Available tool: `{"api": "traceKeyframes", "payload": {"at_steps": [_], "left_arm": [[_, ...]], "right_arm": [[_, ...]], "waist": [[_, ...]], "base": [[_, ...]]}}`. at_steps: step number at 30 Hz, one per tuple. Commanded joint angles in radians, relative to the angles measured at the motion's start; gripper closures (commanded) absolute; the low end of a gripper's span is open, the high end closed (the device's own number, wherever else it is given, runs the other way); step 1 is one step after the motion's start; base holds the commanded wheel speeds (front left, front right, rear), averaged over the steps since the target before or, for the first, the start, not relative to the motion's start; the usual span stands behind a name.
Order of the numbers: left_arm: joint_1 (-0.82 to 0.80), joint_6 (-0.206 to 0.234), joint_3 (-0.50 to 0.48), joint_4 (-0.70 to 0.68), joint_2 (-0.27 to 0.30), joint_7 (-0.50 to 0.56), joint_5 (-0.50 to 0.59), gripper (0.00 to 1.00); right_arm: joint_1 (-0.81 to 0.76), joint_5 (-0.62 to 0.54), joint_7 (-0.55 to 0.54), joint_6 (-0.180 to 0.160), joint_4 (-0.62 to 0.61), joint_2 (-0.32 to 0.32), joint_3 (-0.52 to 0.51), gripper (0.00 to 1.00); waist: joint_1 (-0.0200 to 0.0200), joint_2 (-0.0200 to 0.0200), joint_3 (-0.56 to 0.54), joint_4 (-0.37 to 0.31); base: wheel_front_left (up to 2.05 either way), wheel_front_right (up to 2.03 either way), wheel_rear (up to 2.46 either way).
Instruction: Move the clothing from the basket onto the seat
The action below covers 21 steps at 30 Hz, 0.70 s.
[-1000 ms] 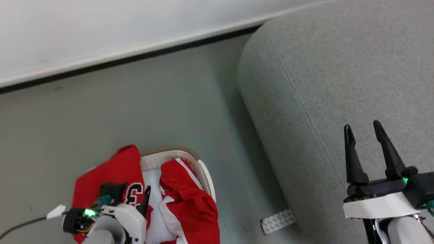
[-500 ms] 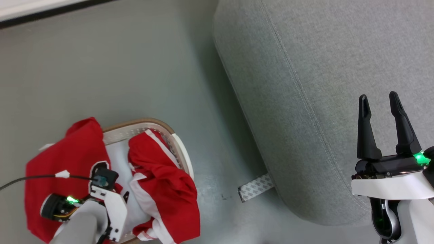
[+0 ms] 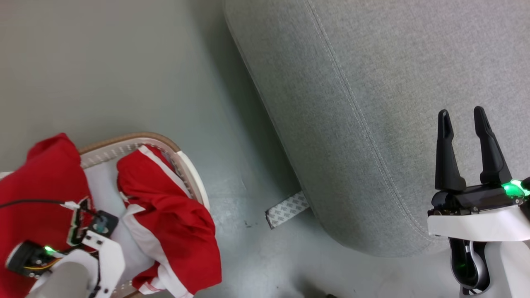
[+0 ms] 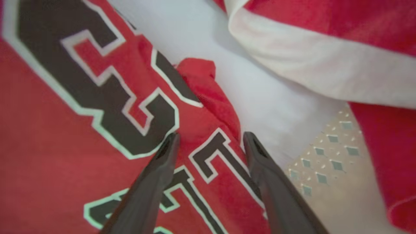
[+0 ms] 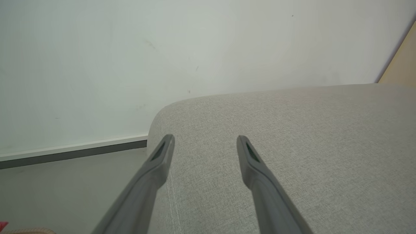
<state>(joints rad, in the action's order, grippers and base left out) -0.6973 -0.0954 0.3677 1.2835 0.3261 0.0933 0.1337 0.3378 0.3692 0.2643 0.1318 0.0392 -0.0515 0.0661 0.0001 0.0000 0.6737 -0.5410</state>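
Red cloth fills the lower left of the head view. The jersey (image 3: 37,194) spills over the left rim of the basket (image 3: 124,138), and the second red garment (image 3: 169,223) is heaped over its right rim, with a pale pad (image 3: 99,182) showing between them. All the clothing is in or draped on the basket. None of it is on the seat (image 3: 372,103), which lies well apart to the right across the floor. The left forearm (image 3: 70,273) hangs over the basket's near edge, and a black cable (image 3: 29,203) trails across the jersey. The right gripper (image 3: 461,114) hovers above the seat's near edge, jaws spread and empty.

In the left wrist view, the left gripper (image 4: 211,138) has its jaws spread wide, tips astride the jersey's black lettering. A small raised fold of red cloth lies between them and just beyond. I cannot tell whether the tips touch the fabric. One finger sits at the jersey's edge, just beside the pad and the basket's perforated side.

In the right wrist view, the fingers stand apart over grey upholstery with nothing between them.

Likely troubles:
- Closing here may pinch the pad along with the jersey.
- It may catch only one thin layer, which could slip out on the lift.
- The jersey drapes over the rim — pulling it could drag or tip the basket.
- The cable might snag in the cloth.
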Motion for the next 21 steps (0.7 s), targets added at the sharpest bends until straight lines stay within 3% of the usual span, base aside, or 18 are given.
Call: {"api": "traceKeyframes", "payload": {"at_steps": [1, 13, 14, 17, 18, 21], "left_arm": [[-0.012, 0.009, 0.005, 0.003, 0.016, 0.015, 0.015, 0.0], [-0.034, -0.014, 0.041, 0.006, 0.073, 0.057, 0.005, 0.0], [-0.038, -0.016, 0.043, 0.006, 0.075, 0.051, 0.002, 0.14], [-0.044, -0.025, 0.046, 0.006, 0.081, 0.033, -0.012, 0.7], [-0.045, -0.027, 0.048, 0.006, 0.083, 0.029, -0.016, 0.97], [-0.044, -0.032, 0.054, 0.006, 0.087, 0.013, -0.029, 1.0]], "right_arm": [[0.013, 0.006, 0.0, -0.002, -0.005, 0.001, -0.001, 0.0], [0.001, 0.019, 0.0, -0.002, -0.017, 0.001, -0.011, 0.0], [0.003, 0.02, 0.0, -0.002, -0.017, 0.001, -0.011, 0.0], [0.012, 0.021, 0.0, -0.002, -0.016, 0.001, -0.01, 0.0], [0.015, 0.021, 0.0, -0.002, -0.014, 0.001, -0.009, 0.0], [0.02, 0.023, 0.0, -0.002, -0.007, 0.001, -0.002, 0.0]], "waist": [[-0.0001, 0.0, 0.018, -0.012], [-0.0001, 0.0, 0.055, -0.01], [-0.0001, 0.0, 0.057, -0.01], [-0.0001, 0.0, 0.063, -0.011], [-0.0001, 0.0, 0.064, -0.012], [-0.0001, 0.0, 0.062, -0.014]], "base": [[0.0, 0.0, 0.0], [0.0, 0.0, 0.0], [0.0, 0.0, 0.0], [0.0, 0.0, 0.0], [0.0, 0.0, 0.0], [0.0, 0.0, 0.0]]}}
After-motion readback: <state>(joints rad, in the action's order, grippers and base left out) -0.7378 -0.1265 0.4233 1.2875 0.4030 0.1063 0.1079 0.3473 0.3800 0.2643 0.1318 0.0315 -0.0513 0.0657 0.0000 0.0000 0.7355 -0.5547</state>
